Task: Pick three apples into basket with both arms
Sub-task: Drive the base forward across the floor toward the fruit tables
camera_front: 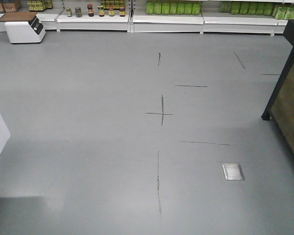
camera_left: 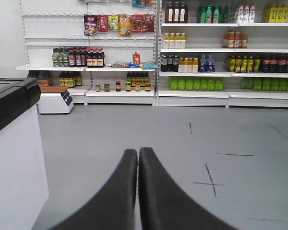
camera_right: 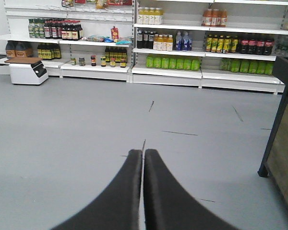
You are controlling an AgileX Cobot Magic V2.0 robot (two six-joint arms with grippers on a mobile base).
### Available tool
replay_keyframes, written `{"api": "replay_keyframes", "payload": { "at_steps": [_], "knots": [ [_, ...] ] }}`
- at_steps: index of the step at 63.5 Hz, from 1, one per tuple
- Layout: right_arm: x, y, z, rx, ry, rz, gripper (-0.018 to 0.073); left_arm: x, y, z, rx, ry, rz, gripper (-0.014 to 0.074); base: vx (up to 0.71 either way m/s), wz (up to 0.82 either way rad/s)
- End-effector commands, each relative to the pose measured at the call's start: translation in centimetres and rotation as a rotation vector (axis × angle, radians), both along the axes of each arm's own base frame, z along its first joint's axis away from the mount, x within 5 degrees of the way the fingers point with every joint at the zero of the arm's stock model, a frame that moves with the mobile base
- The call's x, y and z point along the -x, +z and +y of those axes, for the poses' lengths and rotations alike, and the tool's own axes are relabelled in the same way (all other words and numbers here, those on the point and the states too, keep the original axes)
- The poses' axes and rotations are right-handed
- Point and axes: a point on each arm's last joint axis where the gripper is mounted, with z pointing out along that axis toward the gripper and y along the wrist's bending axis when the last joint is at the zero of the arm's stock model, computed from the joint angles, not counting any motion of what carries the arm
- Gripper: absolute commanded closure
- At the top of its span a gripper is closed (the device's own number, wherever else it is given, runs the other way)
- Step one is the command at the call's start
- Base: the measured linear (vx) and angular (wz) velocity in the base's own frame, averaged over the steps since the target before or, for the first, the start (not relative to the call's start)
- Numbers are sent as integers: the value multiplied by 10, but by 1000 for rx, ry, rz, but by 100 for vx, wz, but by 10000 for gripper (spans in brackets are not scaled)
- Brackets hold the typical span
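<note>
The front view shows grey floor (camera_front: 88,137) with shelves (camera_front: 166,18) at 12 o'clock. Neither apples nor basket appear in any view, though apples should be firm, smooth, fairly heavy and easily bruised, so best pinched across the widest girth. In the left wrist view the left gripper (camera_left: 138,155) sits at 6 o'clock, jaws pressed together on nothing, and in the right wrist view the right gripper (camera_right: 143,155) is likewise pressed flat and empty.

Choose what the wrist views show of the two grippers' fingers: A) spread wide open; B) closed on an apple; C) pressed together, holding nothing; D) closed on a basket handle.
C: the left gripper and the right gripper each have fingers pressed together with nothing between them.
</note>
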Motion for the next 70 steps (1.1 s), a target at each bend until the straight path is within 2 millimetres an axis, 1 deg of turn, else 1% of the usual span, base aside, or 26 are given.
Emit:
{"api": "replay_keyframes", "payload": {
  "at_steps": [1, 43, 70],
  "knots": [
    [0, 2, 0, 13, 1, -66, 561, 0, -1, 1, 7, 14, -63, 603, 19, -3],
    [0, 2, 0, 13, 1, -66, 561, 0, -1, 1, 7, 14, -63, 603, 18, -5],
    [0, 2, 0, 13, 1, -66, 561, 0, -1, 1, 7, 14, -63, 603, 17, -14]
  ]
}}
